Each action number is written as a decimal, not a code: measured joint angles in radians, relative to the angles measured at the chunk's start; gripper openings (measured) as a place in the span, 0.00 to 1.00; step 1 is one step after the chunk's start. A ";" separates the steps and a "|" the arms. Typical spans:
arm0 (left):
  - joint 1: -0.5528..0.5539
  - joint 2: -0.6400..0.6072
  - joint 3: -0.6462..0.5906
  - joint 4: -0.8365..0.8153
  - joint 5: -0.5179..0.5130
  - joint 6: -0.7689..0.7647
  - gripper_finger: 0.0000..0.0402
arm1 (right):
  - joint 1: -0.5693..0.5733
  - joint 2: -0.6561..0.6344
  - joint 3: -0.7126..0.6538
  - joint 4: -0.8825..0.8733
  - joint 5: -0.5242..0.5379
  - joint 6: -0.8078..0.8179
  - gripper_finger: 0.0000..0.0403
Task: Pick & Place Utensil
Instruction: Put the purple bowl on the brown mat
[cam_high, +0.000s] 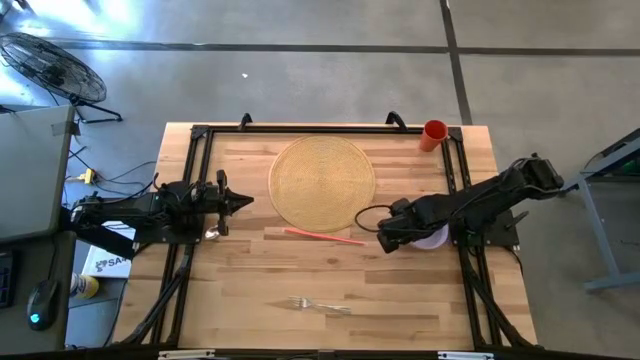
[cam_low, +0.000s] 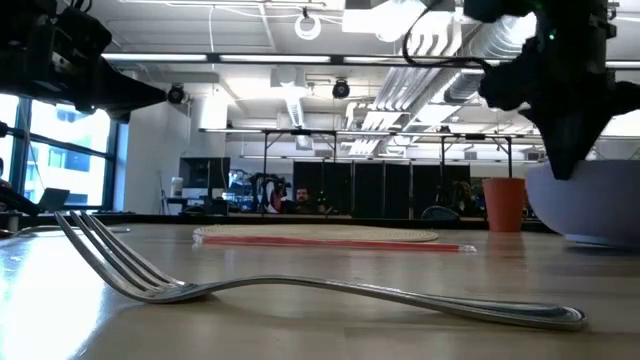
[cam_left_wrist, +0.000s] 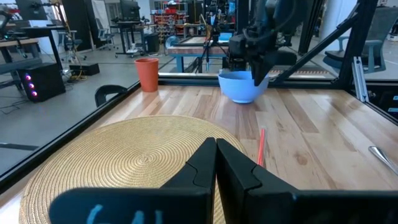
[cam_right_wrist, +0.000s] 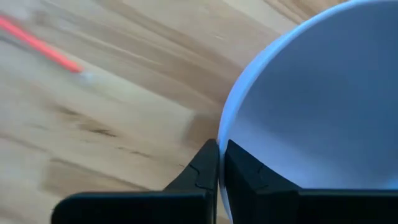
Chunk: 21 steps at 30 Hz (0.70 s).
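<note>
The pale wooden table (cam_high: 400, 290) carries a round woven straw mat (cam_high: 322, 181), a pale purple bowl (cam_left_wrist: 240, 85), a thin red-pink straw (cam_high: 325, 236) and a slim silver metal fork (cam_high: 321, 305) — the fork lies flat, well apart from both sets of jaws, near the table's front edge. The right gripper (cam_high: 387, 240) sits clenched on the bowl's rim, holding the bowl. The left gripper (cam_high: 240, 201), also clenched but empty, waits beside the mat. The risk, in my judgement: swinging away after letting go, the right fingers could clip the rim and shove the bowl. The arm hides most of the bowl from above.
</note>
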 joint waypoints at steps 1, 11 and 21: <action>0.000 0.000 0.000 0.000 0.000 0.000 0.02 | -0.002 0.000 0.018 -0.012 0.007 -0.007 0.02; 0.000 0.000 0.000 0.000 0.000 0.000 0.02 | -0.082 0.088 0.192 -0.129 0.063 -0.160 0.01; 0.000 0.000 0.000 0.000 0.000 0.000 0.02 | -0.160 0.409 0.560 -0.255 0.106 -0.506 0.01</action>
